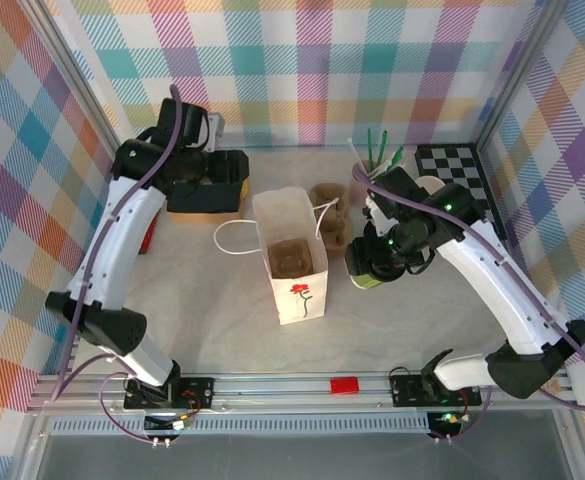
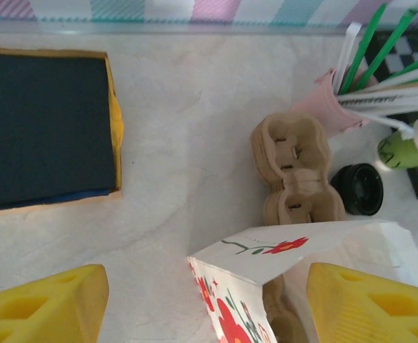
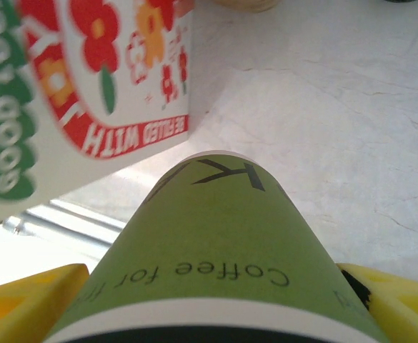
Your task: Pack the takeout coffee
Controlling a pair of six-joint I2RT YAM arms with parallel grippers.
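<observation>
The takeout coffee (image 3: 216, 243), a green cup printed "Coffee for" with a black lid, sits between the yellow fingers (image 3: 398, 304) of my right gripper (image 3: 216, 307), which is shut on its sides. From above, the coffee (image 1: 365, 275) hangs just right of the white flowered paper bag (image 1: 290, 265), under the right gripper (image 1: 372, 262). The bag stands open with a cardboard carrier (image 1: 290, 258) inside. My left gripper (image 1: 210, 165) is at the back left, open and holding nothing. In its wrist view the left gripper (image 2: 205, 304) has the bag's top corner (image 2: 280, 254) showing below, between its fingers.
A black and yellow pad (image 2: 44, 128) lies at the back left. Stacked cardboard carriers (image 2: 294, 168) sit behind the bag, with a loose black lid (image 2: 359, 189), a pink cup of straws (image 2: 330, 100) and a green cup. A checkered mat (image 1: 452, 170) lies back right.
</observation>
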